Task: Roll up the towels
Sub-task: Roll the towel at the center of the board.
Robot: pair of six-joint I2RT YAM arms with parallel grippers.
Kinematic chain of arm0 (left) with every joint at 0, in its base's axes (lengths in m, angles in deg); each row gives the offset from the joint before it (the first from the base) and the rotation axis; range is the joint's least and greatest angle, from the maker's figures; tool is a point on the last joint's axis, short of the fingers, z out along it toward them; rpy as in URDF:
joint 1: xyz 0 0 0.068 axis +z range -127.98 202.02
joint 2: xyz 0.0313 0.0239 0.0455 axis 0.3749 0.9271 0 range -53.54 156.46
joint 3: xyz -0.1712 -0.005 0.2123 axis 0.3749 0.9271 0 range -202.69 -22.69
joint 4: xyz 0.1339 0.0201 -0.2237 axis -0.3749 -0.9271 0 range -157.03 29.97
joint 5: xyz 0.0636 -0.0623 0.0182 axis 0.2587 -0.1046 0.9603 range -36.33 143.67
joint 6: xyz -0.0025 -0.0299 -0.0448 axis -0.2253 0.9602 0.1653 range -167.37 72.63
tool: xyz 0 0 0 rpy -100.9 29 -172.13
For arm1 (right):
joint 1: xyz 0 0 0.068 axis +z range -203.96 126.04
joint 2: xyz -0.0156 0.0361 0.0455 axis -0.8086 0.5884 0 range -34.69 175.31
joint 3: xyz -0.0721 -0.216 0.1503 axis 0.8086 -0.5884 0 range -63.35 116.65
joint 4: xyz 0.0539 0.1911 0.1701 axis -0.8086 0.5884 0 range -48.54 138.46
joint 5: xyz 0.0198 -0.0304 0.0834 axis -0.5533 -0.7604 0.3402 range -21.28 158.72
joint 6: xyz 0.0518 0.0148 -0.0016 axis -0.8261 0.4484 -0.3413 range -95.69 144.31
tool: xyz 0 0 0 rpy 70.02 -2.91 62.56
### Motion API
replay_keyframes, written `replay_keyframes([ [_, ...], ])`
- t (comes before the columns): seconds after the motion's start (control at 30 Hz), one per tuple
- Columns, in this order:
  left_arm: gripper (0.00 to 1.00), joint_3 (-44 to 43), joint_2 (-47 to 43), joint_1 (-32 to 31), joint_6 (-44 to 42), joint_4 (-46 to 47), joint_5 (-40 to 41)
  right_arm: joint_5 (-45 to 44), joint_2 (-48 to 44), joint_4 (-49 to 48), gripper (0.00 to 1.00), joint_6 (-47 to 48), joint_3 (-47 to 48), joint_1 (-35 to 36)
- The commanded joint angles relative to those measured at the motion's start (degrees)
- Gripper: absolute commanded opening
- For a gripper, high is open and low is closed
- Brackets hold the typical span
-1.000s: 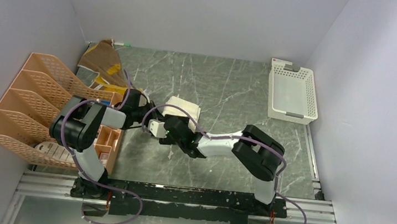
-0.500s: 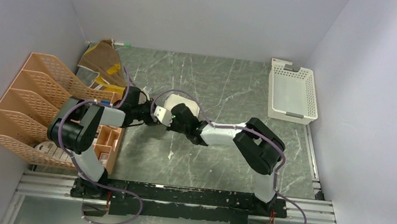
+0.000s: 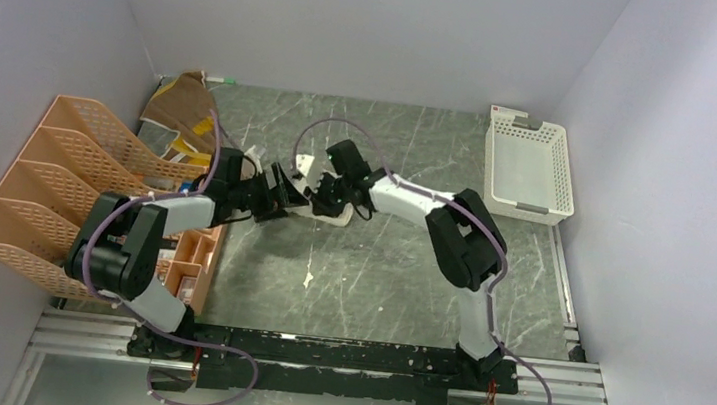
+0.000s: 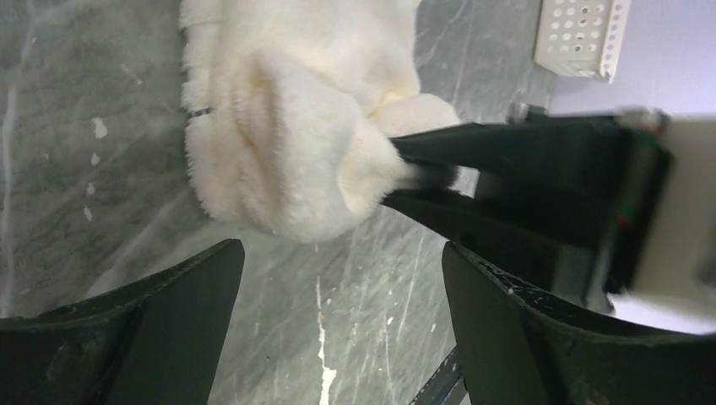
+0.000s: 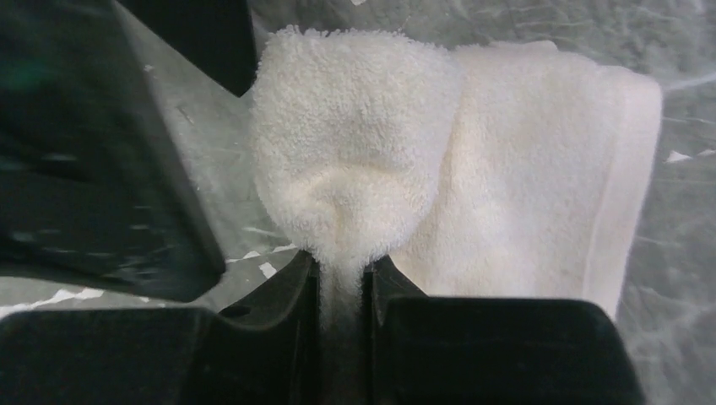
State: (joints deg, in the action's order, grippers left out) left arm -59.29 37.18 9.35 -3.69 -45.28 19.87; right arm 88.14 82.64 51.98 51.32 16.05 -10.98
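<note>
Right gripper (image 5: 340, 283) is pinched tight on a bunched fold of the white towel (image 5: 523, 160), which puffs up into a hump. Left gripper (image 4: 338, 253) is wide open and holding nothing, pointed right at that towel. The towel sits around mid-table, a bit toward the left edge. Looks soft, light and floppy, so I'd grab the hemmed edge, not the fluff. Brown towel (image 3: 184, 104) is crumpled in the far left corner.

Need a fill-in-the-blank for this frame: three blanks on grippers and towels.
The right gripper is ____ on the cream towel.
On the left gripper the jaws stand ____.
The brown towel lies in the far-____ corner.
Missing words: shut; open; left.
</note>
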Motion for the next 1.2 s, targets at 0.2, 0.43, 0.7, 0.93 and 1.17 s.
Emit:
replay_keyframes([
  [0.2,0.97,-4.0,0.7,1.1,-3.4,-2.6,-1.1,29.5,14.5,30.1,0.01,1.9,17.5,-6.8],
  [0.43,0.96,-5.0,6.2,0.9,-3.4,0.3,-3.5,40.8,19.2,35.4,0.13,3.5,20.2,-9.4],
  [0.7,0.81,-7.6,14.2,0.6,-3.7,3.4,-3.6,42.8,23.0,43.6,0.23,6.6,26.1,-9.4],
  [0.93,0.08,-7.8,15.4,0.6,-4.0,2.8,-4.4,34.2,19.8,35.9,1.00,-2.0,23.6,-9.6],
  [1.17,0.07,-8.1,13.4,0.5,-5.2,-2.2,-3.3,-1.8,-4.4,3.7,1.00,-16.0,4.4,-10.2],
])
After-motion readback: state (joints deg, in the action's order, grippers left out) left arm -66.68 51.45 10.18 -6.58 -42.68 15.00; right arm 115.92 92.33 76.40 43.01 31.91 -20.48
